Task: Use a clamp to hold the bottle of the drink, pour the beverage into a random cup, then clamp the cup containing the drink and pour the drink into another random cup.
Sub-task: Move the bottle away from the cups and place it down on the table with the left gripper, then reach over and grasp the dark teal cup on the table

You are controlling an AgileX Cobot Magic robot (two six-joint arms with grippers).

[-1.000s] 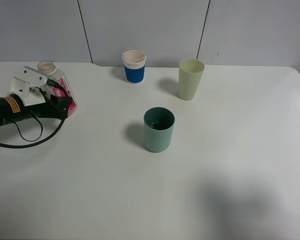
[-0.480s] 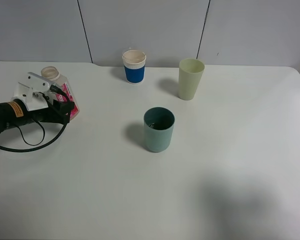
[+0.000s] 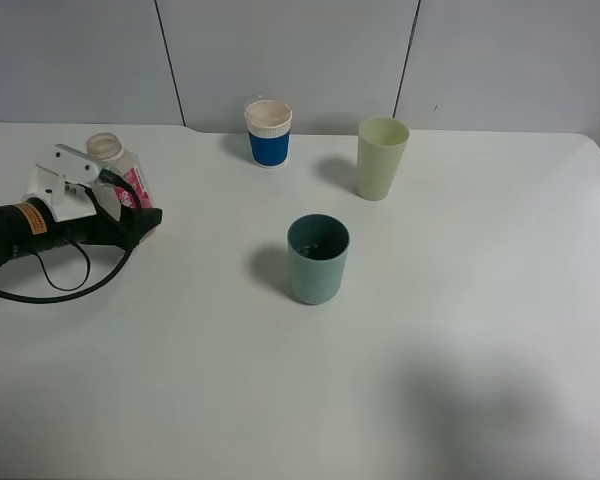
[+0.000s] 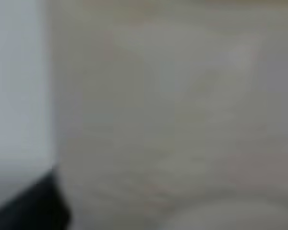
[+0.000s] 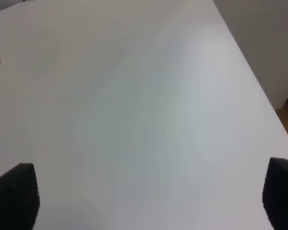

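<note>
"Pink-label bottle point(image 3: 120, 168): what's been changed vs. a sec ago?"

"It's been shifted a bit toward the front of the table point(image 3: 430, 350), and more of its neck is shown now. It's stood at the far left, well apart from the 3 cups. L gripper point(image 3: 140, 218) is kept right by it."

"Gripped or let go?"

"Can't be told. The tips are lost against the label, and the L wrist view is all blur. R gripper point(image 5: 148, 191): jaws spread wide, nothing held."

"So, for the task?"

"Bottle looks set down, so the 1st pour may be done. What's inside the teal cup point(image 3: 318, 258) can't be made out. Next, prob., that cup is to be clamped and tipped into the blue cup point(image 3: 268, 132) or the pale green cup point(image 3: 382, 157)."
</note>
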